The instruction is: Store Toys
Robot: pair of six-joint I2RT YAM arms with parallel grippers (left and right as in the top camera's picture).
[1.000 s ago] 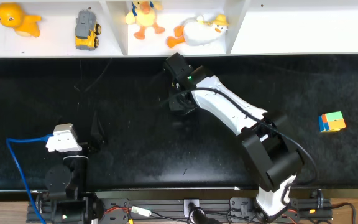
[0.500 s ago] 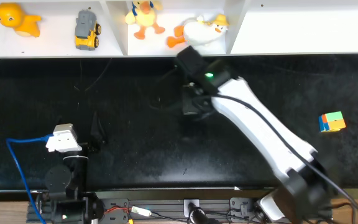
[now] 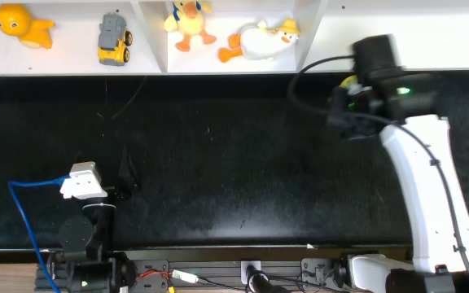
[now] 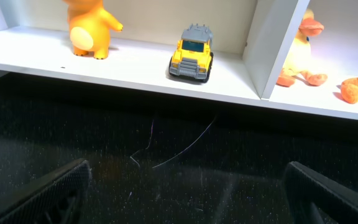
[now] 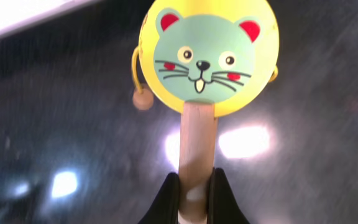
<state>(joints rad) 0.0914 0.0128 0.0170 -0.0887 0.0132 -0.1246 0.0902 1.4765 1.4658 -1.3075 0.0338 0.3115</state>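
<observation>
Right now the right fingers (image 5: 165,202) are clenched on the wooden handle (image 5: 197,137) of a rattle (image 5: 207,56). They grip it low on the stick, so the round yellow head with its mouse face stands out ahead of the arm. That grip makes sense to me: the head would have to enter the shelf (image 3: 381,37) first, and the bead (image 5: 143,99) on its string can dangle without catching on anything. The rattle hangs above the dark worktop (image 3: 218,163), close to the shelf's white front edge at the right-hand bay, and I take that bay to be its intended home. It is not yet set down inside. The other toys already sit in the shelf: an orange dinosaur (image 3: 23,24) and a truck (image 3: 114,39) share the left bay, while a yellow duck (image 3: 190,23) and a goose (image 3: 263,41) share the middle one. They lie spread apart rather than piled, which keeps each one easy to reach. The left fingers (image 4: 55,186) are spread wide and hold nothing. They sit well above the worktop near their own base, facing the truck's bay, well apart from the right arm and, I'd guess, simply kept out of its way.
</observation>
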